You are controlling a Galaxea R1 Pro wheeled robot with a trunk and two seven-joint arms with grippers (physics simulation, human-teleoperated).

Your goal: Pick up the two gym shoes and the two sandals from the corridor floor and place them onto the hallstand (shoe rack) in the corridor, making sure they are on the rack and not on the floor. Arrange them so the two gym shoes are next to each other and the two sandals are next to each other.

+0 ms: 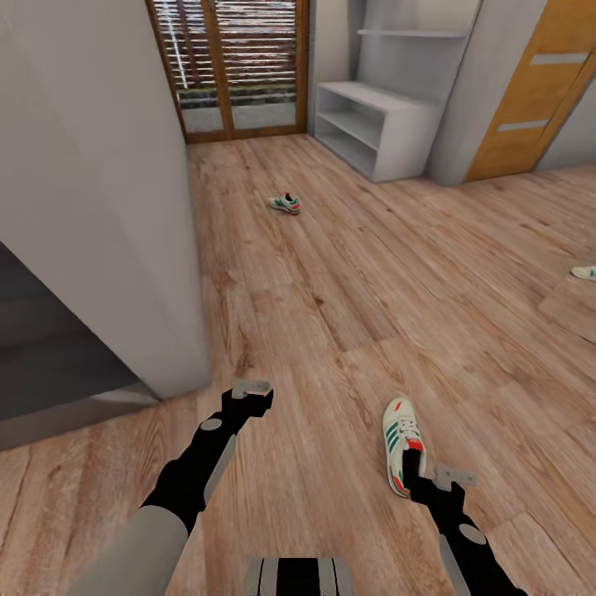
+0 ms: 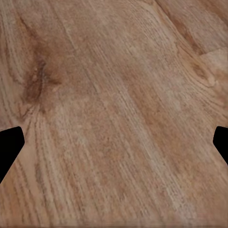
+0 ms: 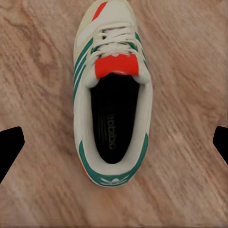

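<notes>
One gym shoe (image 1: 402, 443), off-white with green stripes and a red-orange tongue, lies on the corridor floor (image 1: 331, 298) at the front right. My right gripper (image 1: 424, 485) hovers over its heel end. In the right wrist view the gym shoe (image 3: 113, 95) lies lengthwise under the open right gripper (image 3: 114, 147), whose fingertips (image 3: 9, 145) stand wide on both sides, apart from it. A second gym shoe (image 1: 285, 203) lies farther off, in front of the hallstand (image 1: 372, 124). My left gripper (image 1: 252, 401) is open over bare floor (image 2: 114, 95). The sandals are out of view.
A grey wall block (image 1: 99, 182) stands close on the left, beside my left arm. A slatted glass door (image 1: 236, 66) closes the far end, and an orange-wood door (image 1: 538, 83) is at the far right. A pale shoe (image 1: 584, 271) is cut by the right edge.
</notes>
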